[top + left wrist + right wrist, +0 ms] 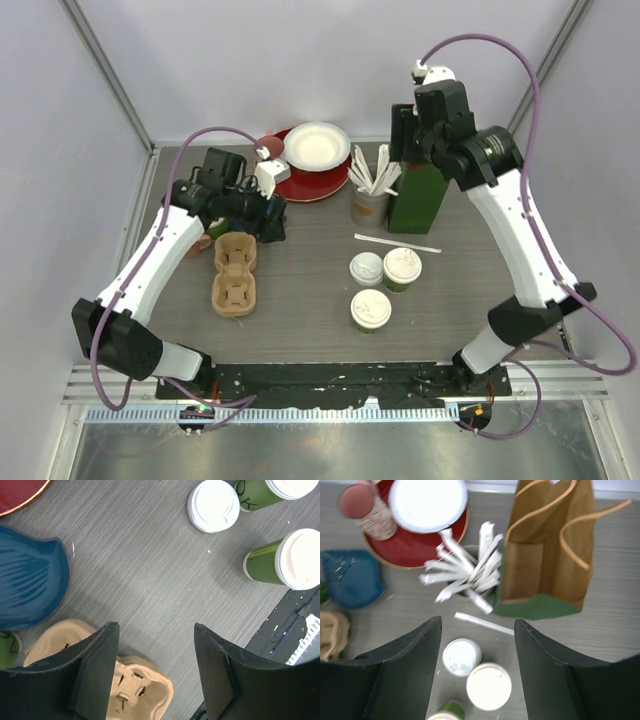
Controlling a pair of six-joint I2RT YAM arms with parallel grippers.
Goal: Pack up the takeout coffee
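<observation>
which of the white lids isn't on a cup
The loose lid lying flat on the table, left of the far green cup; the other two cap cups.

The left arm (165, 250) and right arm (520, 235) have white shells with black joints. Each carries purple cables (533, 95). Their end effector fingers (225, 680) are matte black.
</observation>
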